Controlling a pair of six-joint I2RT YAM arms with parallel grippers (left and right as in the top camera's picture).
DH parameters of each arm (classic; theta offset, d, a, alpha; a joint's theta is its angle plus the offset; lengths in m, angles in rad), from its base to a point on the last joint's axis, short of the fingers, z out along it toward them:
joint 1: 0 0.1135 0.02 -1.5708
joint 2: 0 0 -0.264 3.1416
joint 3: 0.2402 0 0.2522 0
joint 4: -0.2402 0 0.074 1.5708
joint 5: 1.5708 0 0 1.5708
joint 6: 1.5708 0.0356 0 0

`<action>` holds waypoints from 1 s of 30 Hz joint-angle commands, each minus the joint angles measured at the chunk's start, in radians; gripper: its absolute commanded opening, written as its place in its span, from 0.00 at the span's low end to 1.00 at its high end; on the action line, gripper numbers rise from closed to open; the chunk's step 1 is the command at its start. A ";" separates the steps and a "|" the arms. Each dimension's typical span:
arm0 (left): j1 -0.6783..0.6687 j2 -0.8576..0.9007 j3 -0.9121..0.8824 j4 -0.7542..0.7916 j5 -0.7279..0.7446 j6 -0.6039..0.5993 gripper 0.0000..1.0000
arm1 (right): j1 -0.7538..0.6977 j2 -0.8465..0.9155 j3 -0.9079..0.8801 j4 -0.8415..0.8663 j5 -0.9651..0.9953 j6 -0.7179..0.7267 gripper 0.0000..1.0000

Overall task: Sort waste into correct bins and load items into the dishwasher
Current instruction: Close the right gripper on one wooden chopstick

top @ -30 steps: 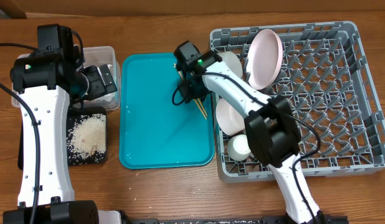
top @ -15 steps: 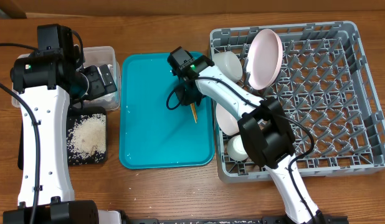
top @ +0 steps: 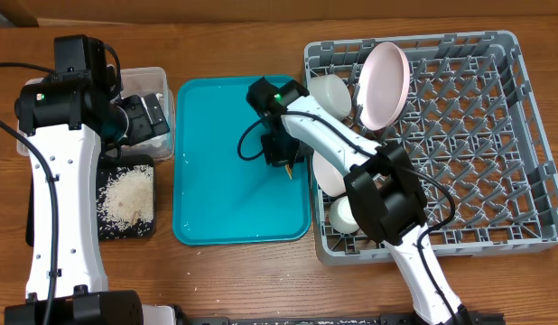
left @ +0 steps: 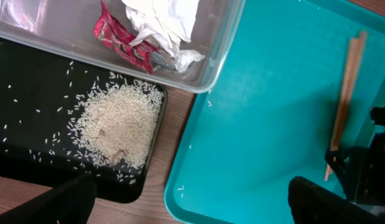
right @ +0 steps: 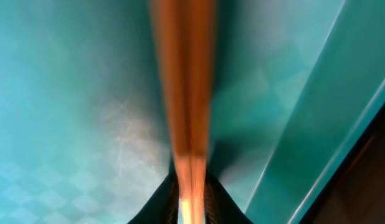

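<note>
Two wooden chopsticks [right: 183, 93] lie together on the teal tray [top: 216, 181], and my right gripper [right: 191, 199] is shut on them near one end. From the left wrist view the chopsticks [left: 345, 99] run along the tray's right side, with the right gripper [left: 361, 177] at their near end. My left gripper [left: 186, 214] hangs open near the clear tub, and the black tray [left: 30, 81] holds the rice [left: 118, 121]. The clear tub [left: 217, 56] holds the white napkin [left: 161, 18] and the red wrapper [left: 121, 43]. In the dish rack [top: 469, 135] are the plate [top: 385, 86], a white bowl [top: 329, 90] and the cup [top: 345, 214].
The teal tray's raised rim [right: 317, 124] runs close beside the held chopsticks. The rack's left wall [top: 317, 194] stands right next to the tray. A few rice grains [left: 210, 102] lie on the tray. Another bowl [top: 326, 171] sits in the rack, partly under my right arm.
My right gripper has moved along the teal tray toward its front and closed on the chopsticks. The left arm has stayed still.
</note>
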 commanded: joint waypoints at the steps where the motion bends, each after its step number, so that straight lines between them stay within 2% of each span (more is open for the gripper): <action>1: 0.003 -0.002 0.011 0.001 -0.010 0.009 1.00 | 0.015 0.070 -0.017 -0.016 -0.024 0.015 0.11; 8: 0.003 -0.002 0.011 0.001 -0.010 0.009 1.00 | 0.015 0.066 0.064 -0.085 0.011 0.011 0.05; 18: 0.003 -0.002 0.011 0.001 -0.010 0.009 1.00 | 0.016 0.061 0.350 -0.300 0.024 -0.020 0.04; 24: 0.003 -0.002 0.011 0.001 -0.010 0.009 1.00 | 0.016 0.051 0.419 -0.296 0.028 -0.042 0.04; 26: 0.003 -0.002 0.011 0.001 -0.010 0.009 1.00 | 0.015 0.054 0.418 -0.262 0.030 -0.045 0.10; 30: 0.003 -0.002 0.011 0.001 -0.010 0.009 1.00 | 0.015 0.060 0.417 -0.176 0.089 -0.045 0.38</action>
